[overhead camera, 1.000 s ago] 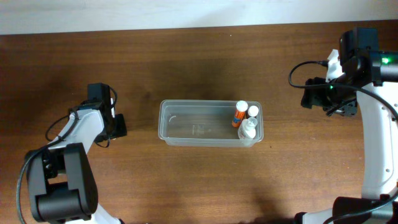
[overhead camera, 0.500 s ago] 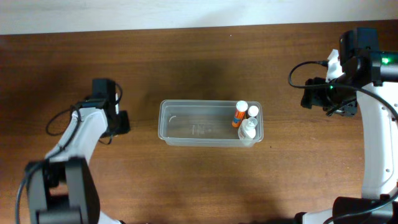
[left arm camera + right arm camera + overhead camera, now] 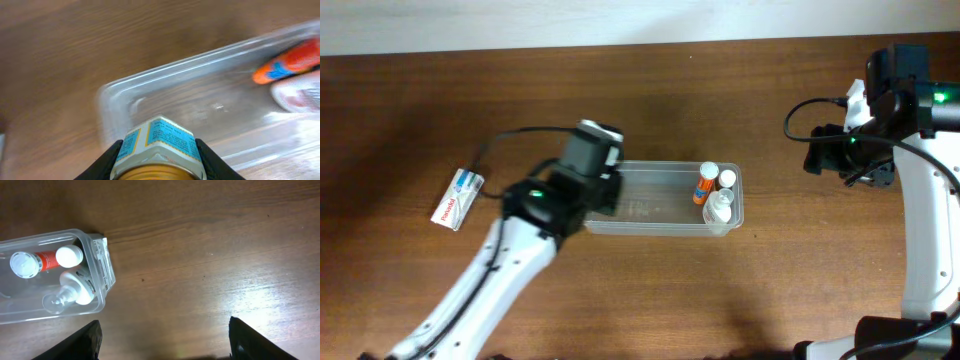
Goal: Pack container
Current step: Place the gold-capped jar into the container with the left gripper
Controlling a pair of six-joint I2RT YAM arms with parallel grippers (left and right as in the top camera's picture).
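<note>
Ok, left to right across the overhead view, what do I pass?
Small white box → clear container → orange bottle at its right end → right gripper. Left arm overlaps the container, so skipped.

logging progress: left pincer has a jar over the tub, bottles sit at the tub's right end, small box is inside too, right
The small box is not inside the container; the overhead view shows it lying on the table, left of the container. The rest is right.
</note>
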